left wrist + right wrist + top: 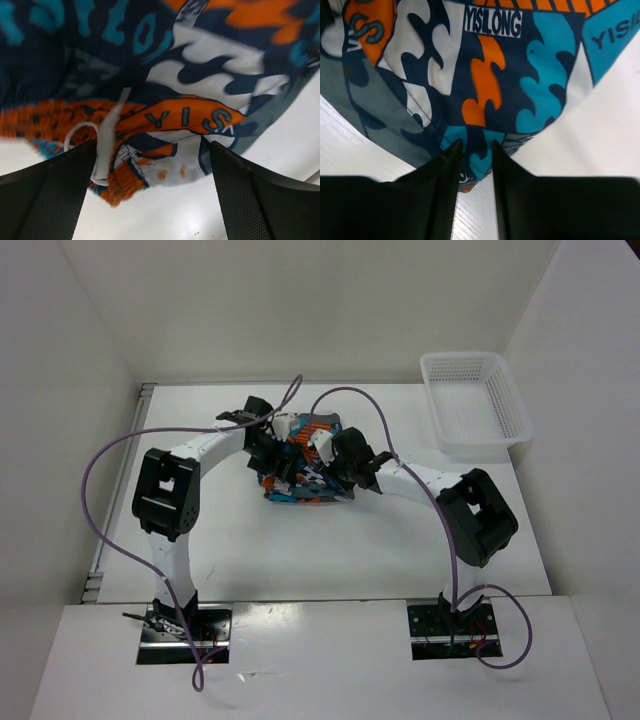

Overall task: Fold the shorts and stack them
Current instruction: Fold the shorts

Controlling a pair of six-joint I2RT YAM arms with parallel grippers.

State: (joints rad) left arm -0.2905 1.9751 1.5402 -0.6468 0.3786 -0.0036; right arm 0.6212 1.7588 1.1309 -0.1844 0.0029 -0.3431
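Observation:
The shorts point(300, 462) lie bunched in a heap at the table's middle, printed in blue, orange, white and grey. My left gripper point(272, 445) is at their left side. In the left wrist view its jaws are wide apart point(152, 145), with the shorts' hem point(165, 160) and a white drawstring point(106, 145) between the fingertips, just above the table. My right gripper point(332, 465) is at the heap's right side. In the right wrist view its jaws point(476, 144) are nearly together, pinching the shorts' edge point(485, 95).
A white mesh basket point(512, 410) stands at the table's back right. White walls enclose the table on the left, back and right. Purple cables loop from both arms over the table.

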